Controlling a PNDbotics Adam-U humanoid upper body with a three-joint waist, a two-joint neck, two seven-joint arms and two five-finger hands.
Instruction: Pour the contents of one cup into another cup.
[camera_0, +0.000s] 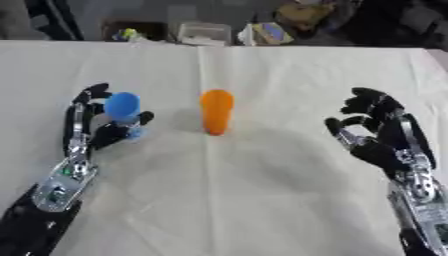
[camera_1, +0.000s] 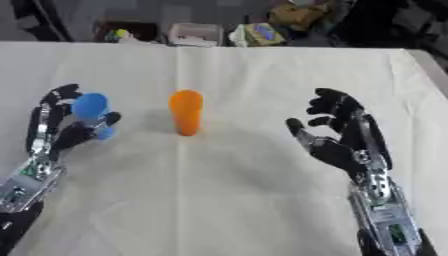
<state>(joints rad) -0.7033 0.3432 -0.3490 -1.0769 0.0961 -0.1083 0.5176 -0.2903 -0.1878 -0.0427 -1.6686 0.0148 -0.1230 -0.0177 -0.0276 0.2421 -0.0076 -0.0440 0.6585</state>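
A blue cup (camera_0: 122, 107) stands upright on the left of the white-covered table (camera_0: 262, 200). My left hand (camera_0: 83, 132) is around it, with the fingers curled behind its left side and the thumb against its right side near the base. An orange cup (camera_0: 216, 111) stands upright at the middle, a short way right of the blue one, and nothing touches it. My right hand (camera_1: 337, 142) hovers open at the right, fingers loosely bent and palm turned towards the orange cup, well apart from it. The contents of both cups are hidden.
Beyond the table's far edge lie a white box (camera_0: 203, 34) and colourful clutter (camera_0: 267, 32). A crease in the cloth (camera_0: 210, 175) runs from front to back under the orange cup.
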